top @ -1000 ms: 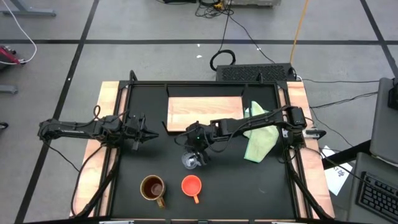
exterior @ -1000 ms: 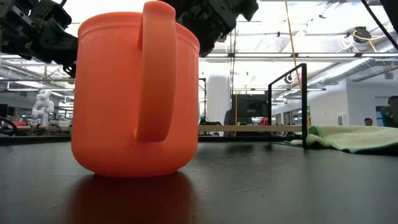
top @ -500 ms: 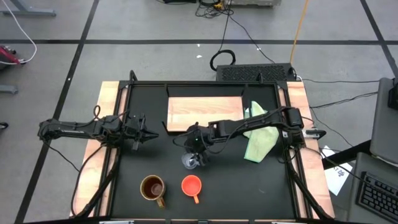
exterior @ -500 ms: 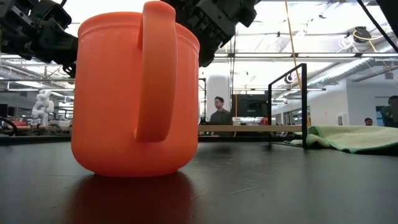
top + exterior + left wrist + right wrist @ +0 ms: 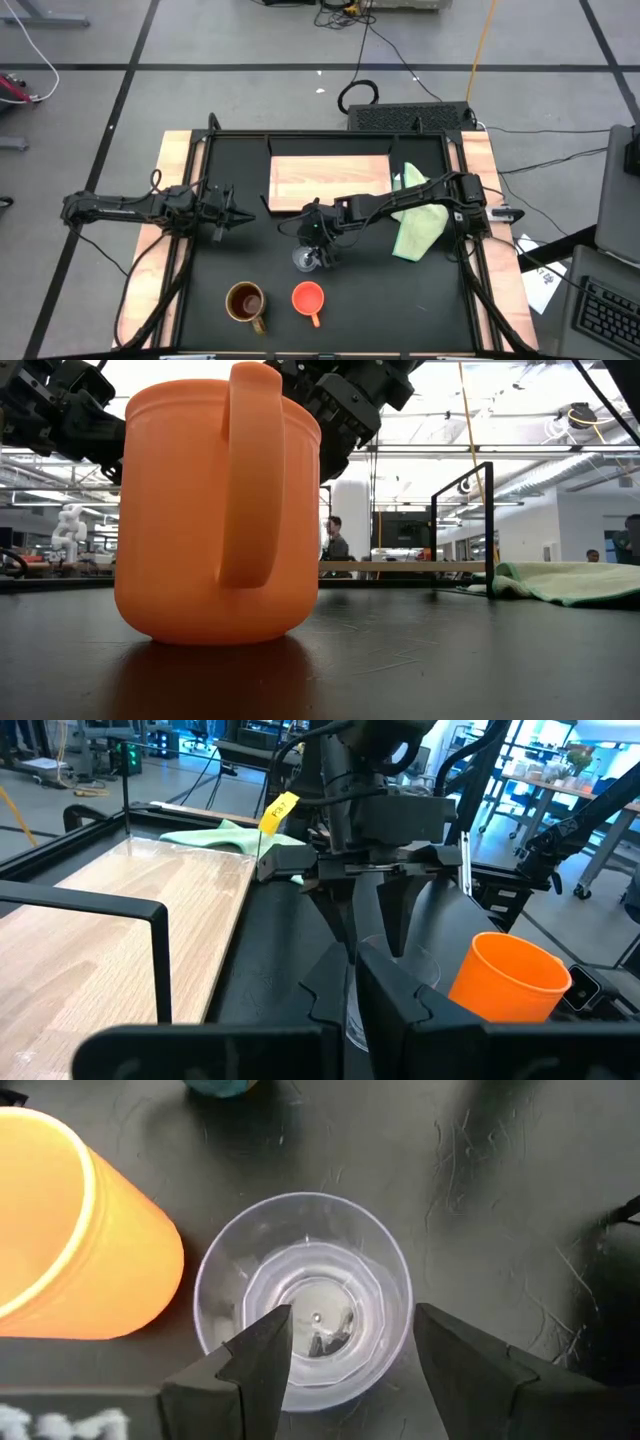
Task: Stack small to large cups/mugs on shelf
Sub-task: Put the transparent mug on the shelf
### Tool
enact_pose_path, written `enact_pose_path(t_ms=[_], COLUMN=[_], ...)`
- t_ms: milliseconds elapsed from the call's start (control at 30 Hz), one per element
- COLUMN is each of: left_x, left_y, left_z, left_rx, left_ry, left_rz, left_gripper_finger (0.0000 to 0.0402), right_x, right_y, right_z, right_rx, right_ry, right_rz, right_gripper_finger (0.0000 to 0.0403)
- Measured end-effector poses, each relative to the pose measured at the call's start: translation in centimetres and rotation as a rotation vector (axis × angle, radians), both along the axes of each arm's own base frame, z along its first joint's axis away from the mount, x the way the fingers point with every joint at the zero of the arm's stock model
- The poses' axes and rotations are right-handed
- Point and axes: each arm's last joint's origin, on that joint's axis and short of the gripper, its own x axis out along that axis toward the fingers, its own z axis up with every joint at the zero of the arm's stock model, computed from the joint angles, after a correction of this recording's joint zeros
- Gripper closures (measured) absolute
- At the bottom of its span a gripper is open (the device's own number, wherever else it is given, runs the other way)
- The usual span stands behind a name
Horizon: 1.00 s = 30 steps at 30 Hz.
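Nothing stacked yet, I reckon. My right tool [image 5: 350, 1345] hangs fingers wide over the tiny clear glass cup [image 5: 303, 1312] at surface centre. Orange plastic cup [image 5: 308, 298] and glossy brown mug [image 5: 246, 302] at 6 o'clock. Light-wood shelf board [image 5: 330, 178] at 12 bare. Left tool [image 5: 232, 212] at 9, state unclear.

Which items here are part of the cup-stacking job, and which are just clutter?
Job items:
clear cup, right gripper open above it
orange cup
brown mug
shelf

Just lying about:
green cloth
left gripper, waiting at the table's left, away from the cups
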Motion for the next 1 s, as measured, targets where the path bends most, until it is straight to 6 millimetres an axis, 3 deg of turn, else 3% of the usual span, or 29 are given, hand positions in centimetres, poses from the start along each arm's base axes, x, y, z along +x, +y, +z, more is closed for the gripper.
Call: enact_pose_path(t_ms=[333, 1000], left_x=[-0.02, -0.05], left_y=[0.0, 0.0], left_z=[-0.17, -0.4], left_rx=[0.0, 0.004], left_ry=[0.018, 0.041], left_rz=[0.0, 0.001], left_gripper_finger=[0.0376, 0.0376], right_x=[0.02, 0.07], right_y=[-0.13, -0.12], right_z=[-0.29, -0.23], right_rx=[-0.05, -0.066], right_ry=[0.002, -0.013], right_rz=[-0.011, 0.013], right_gripper_finger=[0.0223, 0.0376])
